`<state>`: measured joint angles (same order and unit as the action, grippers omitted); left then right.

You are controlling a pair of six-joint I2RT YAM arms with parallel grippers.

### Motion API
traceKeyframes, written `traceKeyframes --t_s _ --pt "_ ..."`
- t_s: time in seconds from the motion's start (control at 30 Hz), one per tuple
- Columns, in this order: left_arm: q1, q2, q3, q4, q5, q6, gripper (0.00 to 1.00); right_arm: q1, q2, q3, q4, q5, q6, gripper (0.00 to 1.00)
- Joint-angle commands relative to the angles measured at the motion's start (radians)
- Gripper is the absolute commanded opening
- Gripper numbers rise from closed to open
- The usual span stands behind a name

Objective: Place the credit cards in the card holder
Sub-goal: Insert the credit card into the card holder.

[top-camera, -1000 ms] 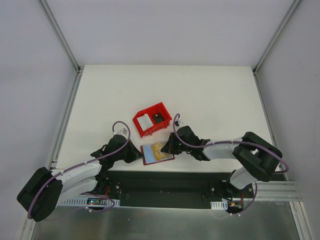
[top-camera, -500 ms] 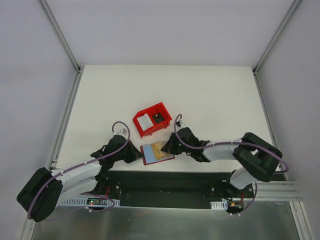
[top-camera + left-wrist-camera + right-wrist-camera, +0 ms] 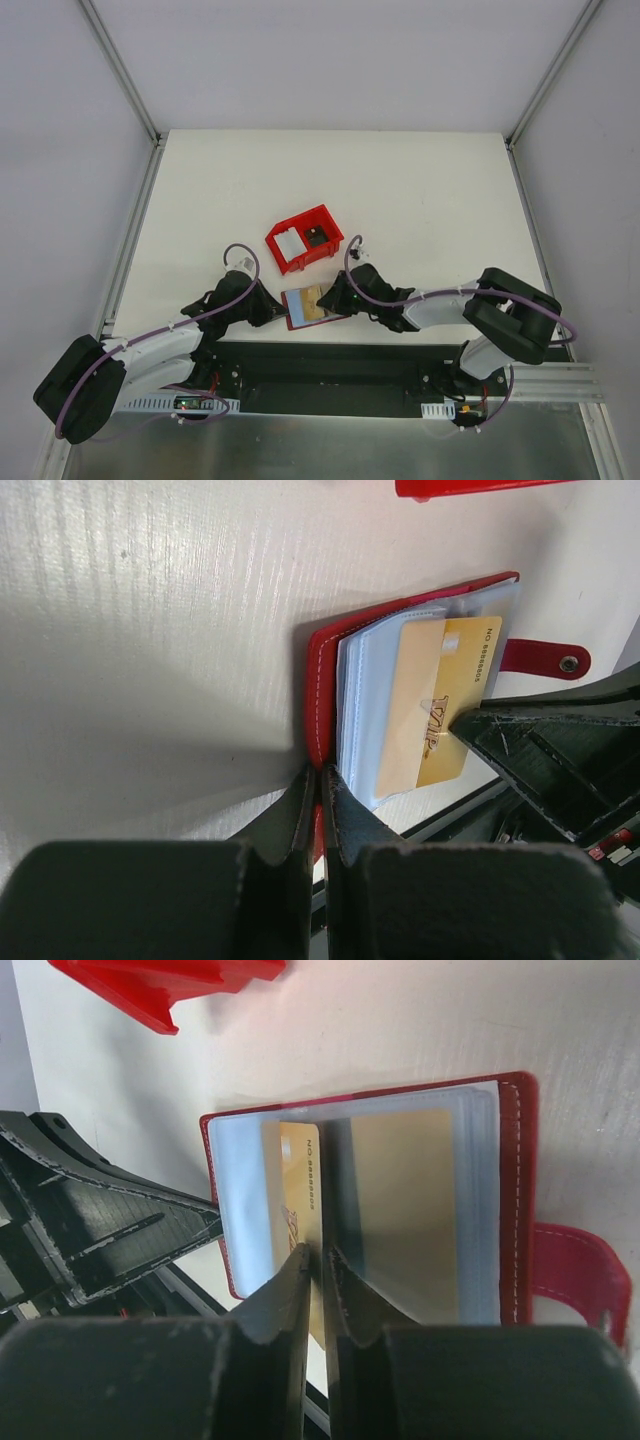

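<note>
— Arm poses?
— Both stretched low, meeting at the near edge of the bench (image 3: 420, 200). The left end effector (image 3: 320, 785) clamps the card holder (image 3: 318, 670) cover. The right end effector (image 3: 318, 1260) pinches the gold credit card (image 3: 435, 715), slid further leftward than before.

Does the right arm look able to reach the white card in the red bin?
Likely not yet: the right pincer pinches the yellow card at the wallet. Otherwise the white card lies near, in the open bin.

A red bin (image 3: 297, 219) holding a small black block (image 3: 316, 237) sits on the white table (image 3: 400, 200).
</note>
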<state>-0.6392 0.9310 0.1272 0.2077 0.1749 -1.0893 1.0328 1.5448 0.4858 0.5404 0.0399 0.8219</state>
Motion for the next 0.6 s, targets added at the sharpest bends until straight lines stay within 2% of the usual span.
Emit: traceKeyframes --t_s 0.0,0.1,0.17,0.3,0.57 --pt "0.012 0.011 -0.026 -0.037 0.003 0.005 0.00 0.012 -0.005 0.037 -0.083 0.034 -0.043 0.15" --pt "0.012 0.000 -0.032 -0.036 0.003 0.002 0.00 0.007 -0.055 0.082 -0.228 0.081 -0.110 0.30" --pt "0.012 -0.003 -0.035 -0.037 0.002 0.002 0.00 0.007 -0.071 0.118 -0.318 0.107 -0.154 0.36" --pt "0.012 -0.001 -0.029 -0.036 0.005 0.008 0.00 0.007 -0.046 0.181 -0.387 0.081 -0.214 0.40" --pt "0.012 0.009 -0.020 -0.037 0.009 0.011 0.00 0.010 0.089 0.289 -0.388 -0.074 -0.240 0.41"
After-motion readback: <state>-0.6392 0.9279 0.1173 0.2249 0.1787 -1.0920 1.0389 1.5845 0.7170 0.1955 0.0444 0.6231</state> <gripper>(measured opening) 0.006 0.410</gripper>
